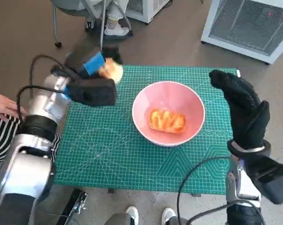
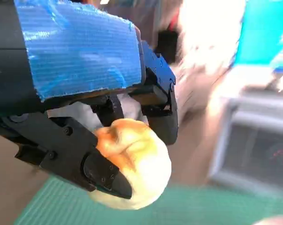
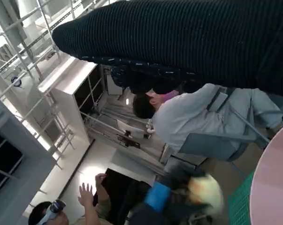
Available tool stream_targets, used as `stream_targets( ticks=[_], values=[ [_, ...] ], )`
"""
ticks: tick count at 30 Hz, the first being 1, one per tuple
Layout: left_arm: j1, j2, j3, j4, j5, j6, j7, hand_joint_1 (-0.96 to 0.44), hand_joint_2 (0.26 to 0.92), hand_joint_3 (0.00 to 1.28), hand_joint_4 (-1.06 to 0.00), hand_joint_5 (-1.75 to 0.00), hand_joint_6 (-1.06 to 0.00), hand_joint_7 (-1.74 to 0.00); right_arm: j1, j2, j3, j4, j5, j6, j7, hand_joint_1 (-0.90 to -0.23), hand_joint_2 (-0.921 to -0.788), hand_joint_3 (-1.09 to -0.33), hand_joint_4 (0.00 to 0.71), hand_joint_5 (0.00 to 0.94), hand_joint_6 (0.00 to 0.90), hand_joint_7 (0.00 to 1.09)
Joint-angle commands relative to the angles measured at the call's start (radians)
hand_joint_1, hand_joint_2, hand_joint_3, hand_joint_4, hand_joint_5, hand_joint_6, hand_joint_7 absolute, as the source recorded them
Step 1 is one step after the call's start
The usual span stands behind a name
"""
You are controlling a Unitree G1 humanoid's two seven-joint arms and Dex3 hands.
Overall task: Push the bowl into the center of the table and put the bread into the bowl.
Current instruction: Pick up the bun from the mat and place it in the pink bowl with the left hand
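head view: the bowl (image 1: 169,113) is sitting about mid-mat (image 1: 108,154), so the push step looks done. one piece of bread, orange-glazed (image 1: 167,120), is already lying inside the bowl. the left hand (image 1: 92,77) is hanging off the bowl's far-left side, raised over the mat's far-left corner, fingers clamping a second bread, a roll (image 1: 111,70); it is probably being held high so it can clear the rim on the way in. the right hand (image 1: 240,110) is standing upright just right of the bowl, not touching it, fingers extended and holding nothing; possibly waiting there to steady the bowl. a person's hand (image 1: 5,107) is showing far left of the bowl, and shoes (image 1: 115,28) beyond it.

left wrist view: black fingers (image 2: 101,173) are pinching the roll (image 2: 132,161) from both sides. the roll is looking round, pale cream below, golden-orange on top, soft and slightly dented at the grip. background is blurring.

right wrist view: the glove (image 3: 188,42) is filling the top; finger state cannot be told here. the bowl's pink rim (image 3: 272,183) is showing at the edge, the roll (image 3: 204,190) blurred beside it. a seated person (image 3: 197,119) is behind.
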Motion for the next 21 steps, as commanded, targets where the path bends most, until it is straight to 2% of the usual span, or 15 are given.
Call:
stream_targets(
  ticks=[1,9,16,20,21],
  values=[
    [0.054,0.018,0.055,-0.184,-0.058,-0.033,-0.019,0.00,0.917,0.01,-0.79,-1.04,-0.67,-1.14,0.028,0.004,0.002,-0.004,0.008,0.009,0.001,-0.682,-0.921,-0.679,0.140,0.001,0.058,0.41],
    [0.185,-0.010,0.102,-0.516,-0.124,-0.016,-0.090,0.00,0.908,0.00,-0.82,-1.03,-0.70,-1.09,0.031,0.003,0.000,-0.005,0.017,0.010,0.006,-0.682,-0.921,-0.680,0.140,0.000,0.057,0.40],
    [0.253,-0.041,0.088,-0.630,-0.125,-0.014,-0.146,0.00,0.912,0.00,-0.81,-1.04,-0.69,-1.10,0.034,0.001,-0.002,-0.004,0.027,0.010,0.009,-0.682,-0.921,-0.680,0.139,0.000,0.057,0.40],
    [0.271,-0.075,0.070,-0.607,-0.141,-0.032,-0.193,0.00,0.919,0.05,-0.72,-1.09,-0.65,-1.18,0.035,0.001,-0.002,-0.006,0.034,0.012,0.008,-0.682,-0.921,-0.680,0.139,0.000,0.056,0.40],
    [0.274,-0.082,0.067,-0.601,-0.146,-0.036,-0.205,0.00,0.919,0.09,-0.64,-1.15,-0.63,-1.22,0.036,0.001,-0.002,-0.007,0.035,0.012,0.008,-0.682,-0.921,-0.681,0.139,0.000,0.056,0.40]
  ],
)
